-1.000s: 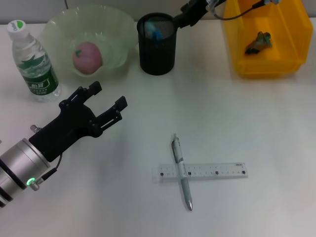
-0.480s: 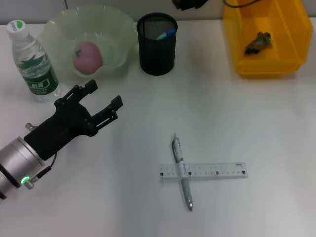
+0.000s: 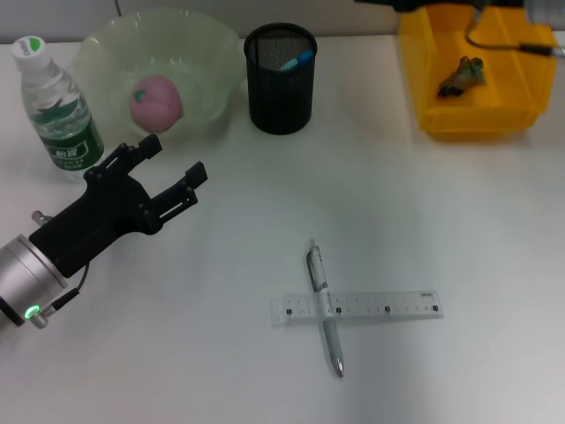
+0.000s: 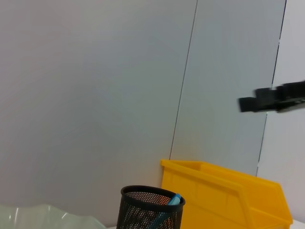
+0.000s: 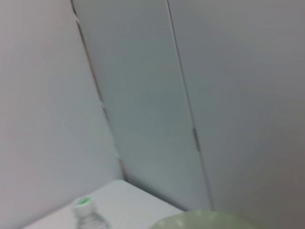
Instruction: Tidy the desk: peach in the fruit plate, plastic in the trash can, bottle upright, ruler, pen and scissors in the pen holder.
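Since the earlier frames, the left hand [image 3: 168,168] has drawn back toward the left edge of the worktop [image 3: 424,221], and the right arm has lifted clear of the pen holder [image 3: 281,79] toward the far right corner.

The pen [image 3: 324,305] and ruler [image 3: 357,306] remain crossed near the centre of the front half, the pen lying on top of the ruler and touching it. Both are judged light, stiff and thin. The pen barrel looks smooth and may roll; take it across the barrel nearer one end, clear of the crossing. The ruler lies flat and offers little edge to pinch; sliding it toward the near edge may help.

The pen holder at the far edge already holds a blue-handled item. The peach [image 3: 156,102] sits in the fruit plate [image 3: 212,53], the bottle [image 3: 60,110] stands upright at the far left corner, and the yellow bin [image 3: 530,79] holds a scrap.

The left hand hovers with fingers apart. Whether the right hand's fingers are parted cannot be told. Open room surrounds the pen and ruler on all sides.
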Controlling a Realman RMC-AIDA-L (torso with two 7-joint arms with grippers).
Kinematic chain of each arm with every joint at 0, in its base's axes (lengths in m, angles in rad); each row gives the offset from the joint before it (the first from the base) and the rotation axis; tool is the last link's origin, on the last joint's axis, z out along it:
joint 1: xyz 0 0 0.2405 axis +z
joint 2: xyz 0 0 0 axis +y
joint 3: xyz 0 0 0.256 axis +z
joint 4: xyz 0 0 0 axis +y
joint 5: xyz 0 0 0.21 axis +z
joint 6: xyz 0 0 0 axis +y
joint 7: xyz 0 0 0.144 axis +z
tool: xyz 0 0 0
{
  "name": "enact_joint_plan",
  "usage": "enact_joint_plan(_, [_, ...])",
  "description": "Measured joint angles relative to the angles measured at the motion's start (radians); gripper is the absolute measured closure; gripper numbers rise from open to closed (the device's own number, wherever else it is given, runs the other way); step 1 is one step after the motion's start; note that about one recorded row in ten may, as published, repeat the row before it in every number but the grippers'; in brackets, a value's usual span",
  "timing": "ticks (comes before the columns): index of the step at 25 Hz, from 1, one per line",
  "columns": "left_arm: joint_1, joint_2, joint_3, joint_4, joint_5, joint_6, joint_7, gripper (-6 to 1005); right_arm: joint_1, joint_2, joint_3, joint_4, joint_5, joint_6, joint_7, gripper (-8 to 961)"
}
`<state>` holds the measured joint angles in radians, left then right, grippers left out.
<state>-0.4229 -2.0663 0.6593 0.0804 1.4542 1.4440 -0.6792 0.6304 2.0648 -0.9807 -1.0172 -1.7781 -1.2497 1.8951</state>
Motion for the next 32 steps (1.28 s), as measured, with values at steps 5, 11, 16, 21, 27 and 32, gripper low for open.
enact_joint_plan(5, [0.002, 0.000, 0.039, 0.027, 0.000, 0.001, -0.011, 158, -0.034, -0.027, 0.019, 0.123, 0.030, -0.116, -0.043, 427])
enact_joint_plan(11, [0.005, 0.002, 0.106, 0.076, 0.000, -0.007, -0.059, 158, -0.035, -0.067, 0.018, 0.250, 0.028, -0.226, -0.082, 344])
enact_joint_plan(16, [0.015, 0.003, 0.109, 0.099, 0.000, -0.012, -0.075, 158, -0.055, -0.060, 0.015, 0.243, -0.029, -0.273, -0.102, 276])
enact_joint_plan(21, [0.024, 0.005, 0.120, 0.132, 0.038, -0.012, -0.100, 158, -0.075, -0.044, 0.010, 0.228, -0.041, -0.275, -0.168, 219])
enact_joint_plan(27, [0.037, 0.008, 0.122, 0.233, 0.188, -0.014, -0.195, 159, -0.023, -0.044, 0.006, 0.174, -0.180, -0.325, -0.101, 149])
enact_joint_plan(32, [0.039, 0.024, 0.121, 0.281, 0.306, 0.018, -0.228, 159, 0.046, -0.027, -0.033, 0.168, -0.290, -0.381, -0.126, 153])
